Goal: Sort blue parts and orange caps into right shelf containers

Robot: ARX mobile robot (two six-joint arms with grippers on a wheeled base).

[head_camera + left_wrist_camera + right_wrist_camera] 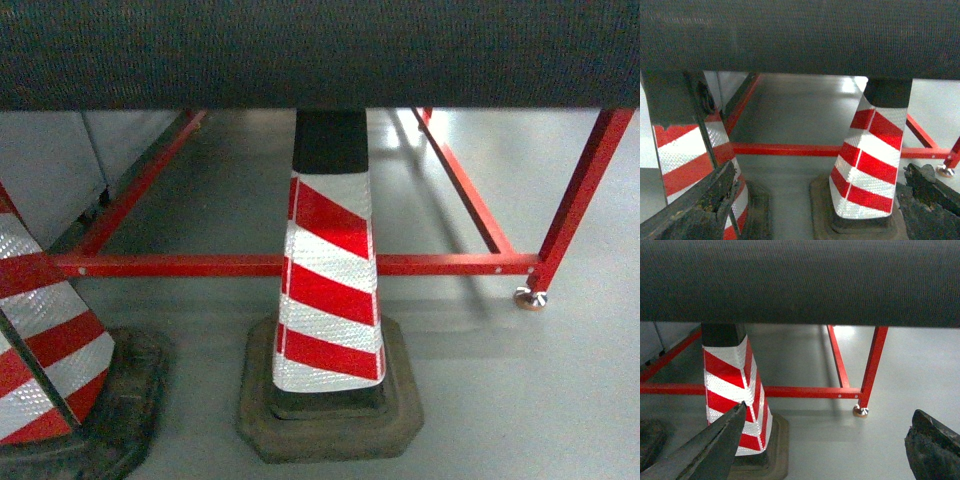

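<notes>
You have a dark, near-black woven cloth edge (320, 50) across the top of every view. Below it the frame (300, 264) is bright red, with a silvery foot (530, 298) at its right leg. The middle cone (328, 290) wears slanting red and white reflective stripes under a black tip, on a dull black-brown base (330, 420). The left cone (45, 350) has the same stripes. The floor (520, 400) is pale grey. The fingers (715, 450) are dark grey-black.
</notes>
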